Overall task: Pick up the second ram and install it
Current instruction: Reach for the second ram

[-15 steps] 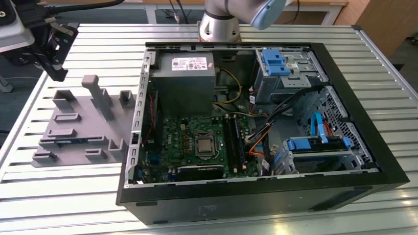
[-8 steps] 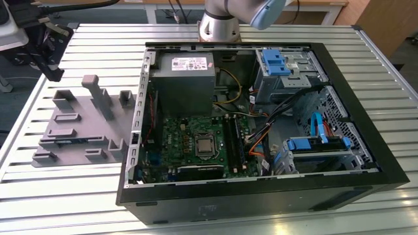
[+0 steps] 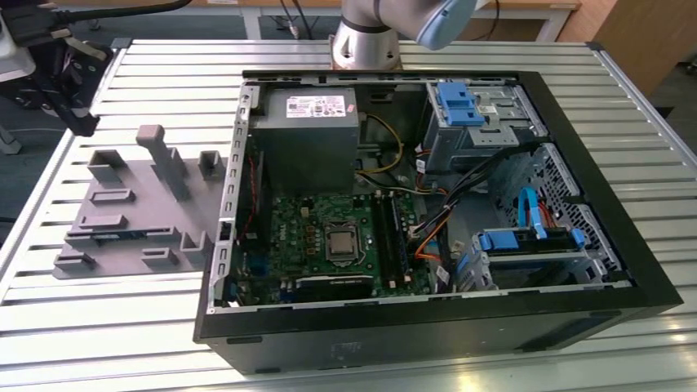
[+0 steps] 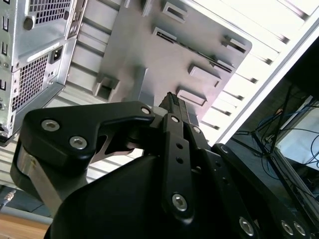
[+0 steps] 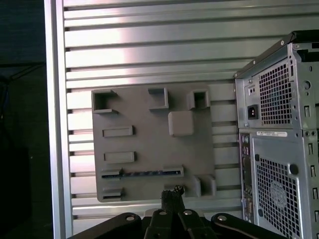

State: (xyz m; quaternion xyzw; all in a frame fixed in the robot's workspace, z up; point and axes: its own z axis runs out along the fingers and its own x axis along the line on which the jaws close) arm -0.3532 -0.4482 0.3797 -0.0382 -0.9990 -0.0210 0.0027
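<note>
Second ram (image 5: pixel 142 173), a slim dark green memory stick: lies lengthwise in a long narrow slot of the flat grey plastic fixture plate (image 5: pixel 149 107), not yet lifted. Rests with that plate on the slatted aluminium table (image 3: pixel 163 73), just beside the open black computer tower case (image 3: pixel 436 343), on the exterior view's left of it. Shows in the exterior view as a thin bluish strip toward the plate's near side. Black two-finger gripper (image 5: pixel 173 191): points down at the plate in both wrist views, tips lined up with the plate's edge close to the slot, apart from the stick and touching nothing. Fingers pressed together, nothing held between them. Inside the case: green motherboard (image 3: pixel 326 237) lying flat, with long black memory slots (image 3: pixel 394 237) just to the right of the square processor socket. Silver arm base (image 3: pixel 365 45): stands at the table's far side, behind the case.
</note>
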